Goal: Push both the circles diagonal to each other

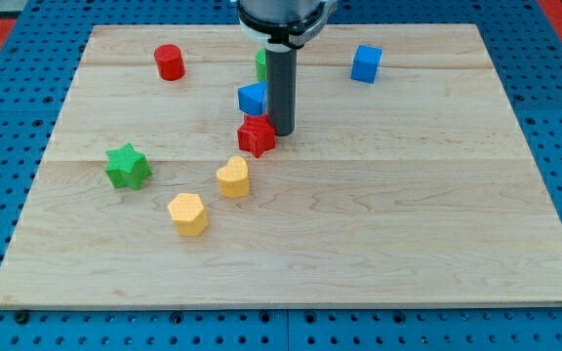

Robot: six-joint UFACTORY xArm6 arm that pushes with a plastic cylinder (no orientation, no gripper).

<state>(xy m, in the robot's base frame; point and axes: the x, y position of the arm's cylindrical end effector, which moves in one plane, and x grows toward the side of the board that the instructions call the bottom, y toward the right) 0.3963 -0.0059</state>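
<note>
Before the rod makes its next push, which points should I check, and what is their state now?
1. My tip visible: ok, beside the red star, on its right.
2. Red circle free to push: ok, nothing near it.
3. Green block is the second circle: cannot tell, the rod hides most of it.
4. Blue block away from the rod: not ok, close on its left.
5. Circles already diagonal: not ok, nearly level.

My arm enters from twelve o'clock of the view as a wide dark housing with a white collar, and from it the straight dark rod drops upright to my tip (282,133), a little toward twelve o'clock of the view's centre.
</note>
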